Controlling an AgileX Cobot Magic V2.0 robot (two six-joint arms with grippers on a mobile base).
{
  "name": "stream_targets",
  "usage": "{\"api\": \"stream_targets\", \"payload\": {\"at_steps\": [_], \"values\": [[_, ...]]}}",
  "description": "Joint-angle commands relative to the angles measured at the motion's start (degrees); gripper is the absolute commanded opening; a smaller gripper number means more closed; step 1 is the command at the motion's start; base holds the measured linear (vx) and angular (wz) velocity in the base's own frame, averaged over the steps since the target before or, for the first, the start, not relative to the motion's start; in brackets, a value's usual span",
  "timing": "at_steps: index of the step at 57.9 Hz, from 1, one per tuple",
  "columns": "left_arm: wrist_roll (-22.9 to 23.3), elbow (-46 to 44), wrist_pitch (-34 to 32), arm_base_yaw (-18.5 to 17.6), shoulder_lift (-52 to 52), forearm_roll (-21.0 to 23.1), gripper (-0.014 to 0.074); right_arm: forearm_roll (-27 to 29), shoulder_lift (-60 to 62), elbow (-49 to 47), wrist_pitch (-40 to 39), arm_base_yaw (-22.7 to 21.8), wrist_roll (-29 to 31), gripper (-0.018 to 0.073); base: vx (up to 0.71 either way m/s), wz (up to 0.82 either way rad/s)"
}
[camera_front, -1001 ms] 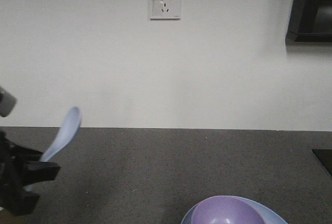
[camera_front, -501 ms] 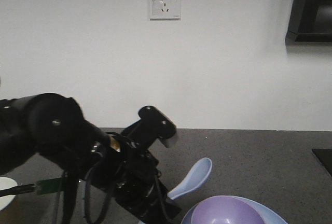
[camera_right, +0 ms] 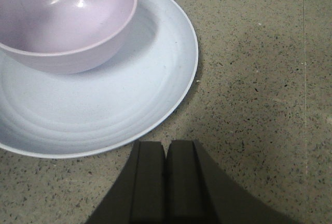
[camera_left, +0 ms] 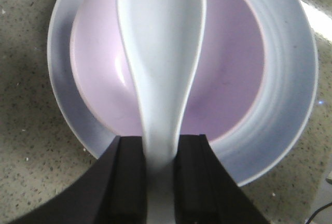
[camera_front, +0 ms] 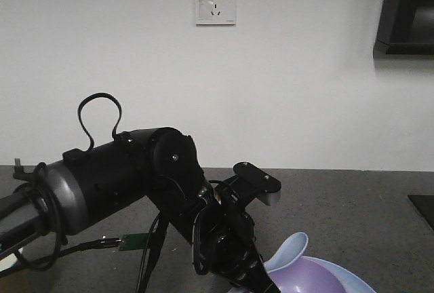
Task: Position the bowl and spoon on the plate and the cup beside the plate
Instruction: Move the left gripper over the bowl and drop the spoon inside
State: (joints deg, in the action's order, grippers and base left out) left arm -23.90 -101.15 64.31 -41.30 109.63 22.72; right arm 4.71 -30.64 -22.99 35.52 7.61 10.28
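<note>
Pale spoon moved over purple bowl, left fingers clamping handle

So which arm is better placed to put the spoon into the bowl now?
Left. The left gripper holds the spoon directly over the purple bowl; the right gripper is shut, empty, beside the plate.

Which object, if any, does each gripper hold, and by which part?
The left gripper pinches the spoon by its handle, scoop over the bowl. The right gripper is shut on nothing.

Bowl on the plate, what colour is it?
The bowl is lavender-purple; the left wrist view shows it best.
</note>
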Motion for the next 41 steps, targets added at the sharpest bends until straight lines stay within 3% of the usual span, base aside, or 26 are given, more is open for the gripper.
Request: {"api": "stream_targets", "payload": {"at_steps": [1,12,28,41], "values": [[0.6,-2.2,-2.1,-0.2,-2.1,1.8,0.0022,0.2,-0.2,-1.7,-5.6,0.0,0.1,-0.0009,0.0,0.0],[0.6,-2.1,-2.3,-0.3,-1.2,1.9,0.0132,0.2,-0.2,-1.7,-5.9,0.0,0.1,-0.0009,0.0,0.0],[0.4,-2.1,-4.6,-1.6,-1.1,1.8,0.0403,0.3,-0.2,-1.7,-6.1,0.0,0.1,-0.0009,0.0,0.0],[0.4,-2.1,-4.8,-2.4,-1.2,1.3,0.0496,0.3,-0.2,-1.7,-6.3,0.0,0.1,-0.0009,0.0,0.0]]}}
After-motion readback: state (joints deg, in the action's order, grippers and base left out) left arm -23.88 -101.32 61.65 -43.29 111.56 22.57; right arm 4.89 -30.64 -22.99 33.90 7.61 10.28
